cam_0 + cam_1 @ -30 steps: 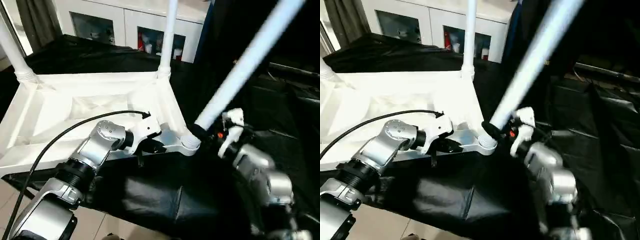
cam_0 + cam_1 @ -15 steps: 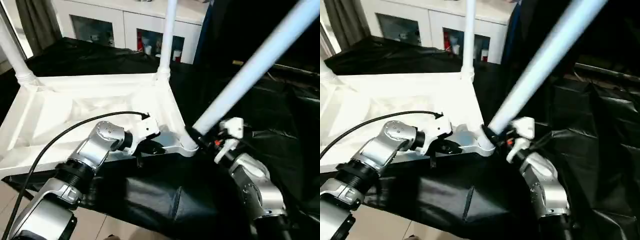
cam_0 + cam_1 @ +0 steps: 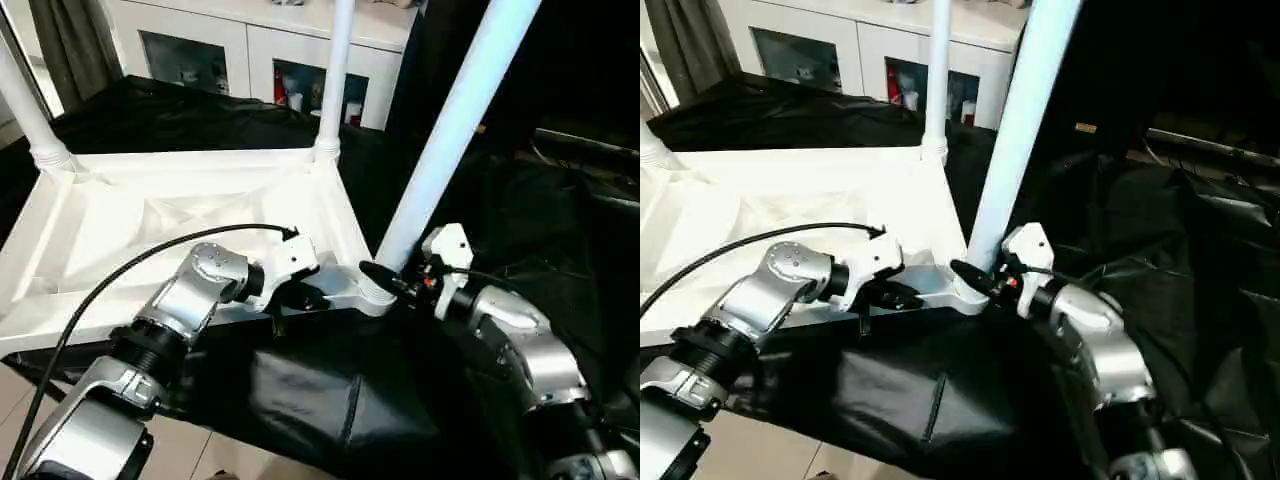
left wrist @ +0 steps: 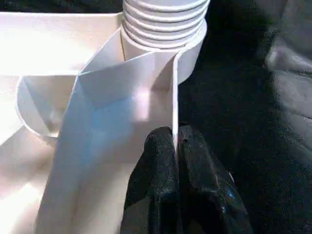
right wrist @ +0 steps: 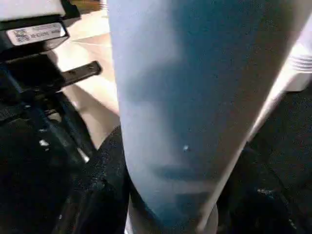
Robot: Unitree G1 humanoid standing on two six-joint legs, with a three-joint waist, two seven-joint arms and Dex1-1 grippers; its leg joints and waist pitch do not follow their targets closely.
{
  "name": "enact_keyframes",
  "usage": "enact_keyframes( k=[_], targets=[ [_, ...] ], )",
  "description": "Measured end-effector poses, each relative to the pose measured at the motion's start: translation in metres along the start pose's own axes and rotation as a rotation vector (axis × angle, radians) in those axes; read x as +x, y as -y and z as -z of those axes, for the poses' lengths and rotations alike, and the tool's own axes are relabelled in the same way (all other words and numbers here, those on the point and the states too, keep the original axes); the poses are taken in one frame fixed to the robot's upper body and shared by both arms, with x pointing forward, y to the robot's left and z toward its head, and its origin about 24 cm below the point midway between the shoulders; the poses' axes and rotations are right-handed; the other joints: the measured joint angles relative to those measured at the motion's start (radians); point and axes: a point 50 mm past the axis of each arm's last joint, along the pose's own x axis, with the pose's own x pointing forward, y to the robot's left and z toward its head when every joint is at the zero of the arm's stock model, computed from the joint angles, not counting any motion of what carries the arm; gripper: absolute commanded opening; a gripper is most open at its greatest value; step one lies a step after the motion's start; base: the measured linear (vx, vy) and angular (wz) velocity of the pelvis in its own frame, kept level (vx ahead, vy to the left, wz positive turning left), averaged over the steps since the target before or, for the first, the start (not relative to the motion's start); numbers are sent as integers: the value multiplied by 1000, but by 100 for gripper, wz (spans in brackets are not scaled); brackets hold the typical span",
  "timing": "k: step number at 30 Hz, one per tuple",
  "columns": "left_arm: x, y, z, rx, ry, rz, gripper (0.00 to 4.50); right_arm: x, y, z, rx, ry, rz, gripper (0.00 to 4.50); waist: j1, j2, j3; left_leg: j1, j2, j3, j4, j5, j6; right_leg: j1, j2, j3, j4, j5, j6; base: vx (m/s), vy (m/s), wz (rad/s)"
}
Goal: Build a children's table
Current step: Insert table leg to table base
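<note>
Three legs stand in upside-down tabletop on black cloth. Right gripper squeezes near leg at corner socket. Left gripper pinches tabletop rim. Best keep leg straight, push down gently.

- The two head views look forward and down over the silver forearms, set slightly apart, and share the upturned tabletop, its near corner socket, the black cloth and the white cabinet behind.
- The left wrist view looks along the left gripper, very near the tabletop's thin rim and a ribbed leg base.
- The right wrist view sits almost against the leg that the right gripper holds; the left gripper also appears there.
</note>
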Motion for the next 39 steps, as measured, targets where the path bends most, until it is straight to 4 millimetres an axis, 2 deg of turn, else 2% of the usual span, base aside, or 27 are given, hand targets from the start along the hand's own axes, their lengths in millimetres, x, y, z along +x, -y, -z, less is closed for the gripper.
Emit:
enact_keyframes(
  k=[5, 8, 14, 21, 25, 27, 31, 34, 37, 38, 39],
  targets=[
    [-5, 7, 4, 15, -5, 81, 0, -5, -4, 0, -31, -42, -163, 187, 2, -6, -4, 2, 0, 0, -1, 0, 0, 3, 0, 0, 0, -2, 0, 0, 0, 0],
    [-7, 11, 8, 11, -15, 117, 0, -6, -8, 2, -44, -60, -231, 187, 3, -9, -6, 14, 0, 0, -5, 0, 0, 14, 0, -1, -4, -4, 2, 0, 0, 0],
    [-7, 12, 10, 11, -24, 133, 0, -6, -9, 4, -41, -64, -259, 187, 2, -16, -10, 15, 0, 0, -11, 0, 0, 20, 0, -2, -15, -4, 2, 0, 0, 0],
    [-8, 10, 10, 10, -28, 117, 0, -2, -5, 5, -36, -53, -251, 187, -1, -20, -12, 16, 0, -1, -13, 0, 0, 20, 0, -3, -15, -4, 2, 0, 0, 0],
    [-8, 3, 13, -24, -27, 19, 0, 14, 1, 6, -11, -10, -113, 187, -13, -20, -11, 18, -1, -1, -13, 0, 0, 20, 0, -4, -17, -4, 3, 0, 0, 0],
    [-5, -2, 10, -38, -34, -29, 0, 21, 5, 5, -3, -4, -32, 187, -22, -21, -10, 16, -1, -5, -12, 0, 0, 19, 0, -8, -25, -5, 3, 0, 0, 0],
    [8, -11, 2, -110, -35, -133, 0, 36, 16, 6, 77, 25, 190, 187, -28, -19, -7, 13, -1, -19, -12, 0, 0, 24, -4, -33, -50, -5, 3, 0, 0, 0],
    [26, -22, -10, -177, -76, -265, 0, 58, 24, 6, 147, 13, 430, 187, -32, -12, -2, 14, 0, -25, -10, 0, 0, 29, -5, -44, -63, -5, 2, -35, 18, -4],
    [38, -25, -20, -205, -80, -327, 0, 68, 27, 1, 166, 10, 563, 187, -33, 10, 12, 15, 8, -36, -15, -1, 1, 51, -7, -80, -98, -5, 2, -38, 17, -3],
    [43, -25, -22, -217, -81, -342, 0, 71, 26, 1, 175, 9, 593, 187, -26, 20, 20, 13, 14, -30, -22, -1, 0, 56, -6, -84, -88, -13, -8, -60, 26, -4],
    [47, -26, -24, -226, -87, -349, 0, 72, 27, 2, 184, 4, 622, 187, -16, 16, 22, 15, 14, -23, -25, -1, 0, 55, -8, -73, -44, -44, -27, -66, -23, 16]
  ],
)
